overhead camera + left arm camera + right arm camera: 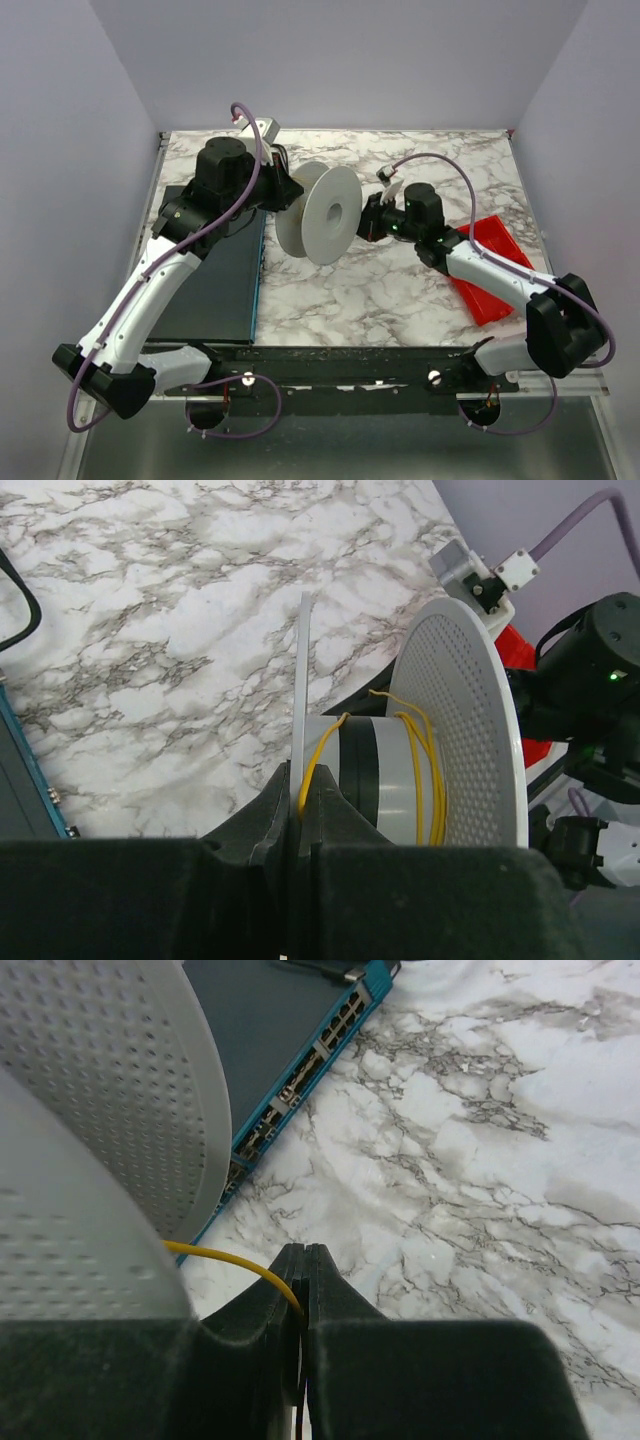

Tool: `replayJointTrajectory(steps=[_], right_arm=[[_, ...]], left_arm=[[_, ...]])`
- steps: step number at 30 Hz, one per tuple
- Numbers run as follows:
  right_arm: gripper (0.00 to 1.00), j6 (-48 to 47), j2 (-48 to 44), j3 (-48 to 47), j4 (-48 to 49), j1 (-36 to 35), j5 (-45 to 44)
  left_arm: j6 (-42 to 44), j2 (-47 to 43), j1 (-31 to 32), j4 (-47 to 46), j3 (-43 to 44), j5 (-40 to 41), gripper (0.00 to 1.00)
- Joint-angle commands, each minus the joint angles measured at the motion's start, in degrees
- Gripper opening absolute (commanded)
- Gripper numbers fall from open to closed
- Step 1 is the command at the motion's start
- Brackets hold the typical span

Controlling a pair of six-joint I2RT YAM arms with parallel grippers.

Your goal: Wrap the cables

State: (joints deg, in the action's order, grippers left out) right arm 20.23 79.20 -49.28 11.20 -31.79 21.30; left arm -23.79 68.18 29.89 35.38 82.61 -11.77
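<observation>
A white spool (320,212) is held up on its edge over the table. The thin yellow cable (428,770) is wound a few turns round its grey hub. My left gripper (300,782) is shut on the spool's thin near flange (301,670), and a strand of the cable runs down beside that flange into the jaws. The perforated far flange (462,730) is to the right. My right gripper (304,1254) is shut on the cable (225,1258), which runs left behind the spool flange (120,1090). In the top view the right gripper (372,218) is just right of the spool.
A dark network switch with a teal edge (215,280) lies at the left and also shows in the right wrist view (300,1030). A red tray (490,268) lies at the right. A thick black cord (22,600) loops at the left.
</observation>
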Motion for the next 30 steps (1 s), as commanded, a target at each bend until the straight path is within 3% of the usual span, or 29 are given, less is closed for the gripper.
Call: replayJointTrajectory(steps=[1, 12, 17, 23, 30], right_arm=[[0.10, 6.4, 1.8, 3.9, 11.2, 0.3, 7.2], [0.12, 16.9, 5.3, 9.7, 26.3, 0.4, 12.2], [0.01, 21.1, 6.5, 11.6, 29.9, 0.3, 9.2], [0.01, 25.5, 8.9, 12.9, 29.8, -0.9, 1.3], [0.01, 33.6, 14.3, 15.1, 34.8, -2.3, -3.8]], left_arm=[[-8.4, -2.7, -0.1, -9.7, -1.7, 0.4, 0.00], [-12.8, -3.9, 0.3, -12.7, -5.1, 7.5, 0.00], [-16.3, -3.2, 1.0, -14.3, -7.7, 14.5, 0.00], [-20.4, 0.2, 4.1, -15.9, -8.6, 27.2, 0.00], [-24.5, 10.1, 9.3, -8.6, -1.2, 46.2, 0.00]])
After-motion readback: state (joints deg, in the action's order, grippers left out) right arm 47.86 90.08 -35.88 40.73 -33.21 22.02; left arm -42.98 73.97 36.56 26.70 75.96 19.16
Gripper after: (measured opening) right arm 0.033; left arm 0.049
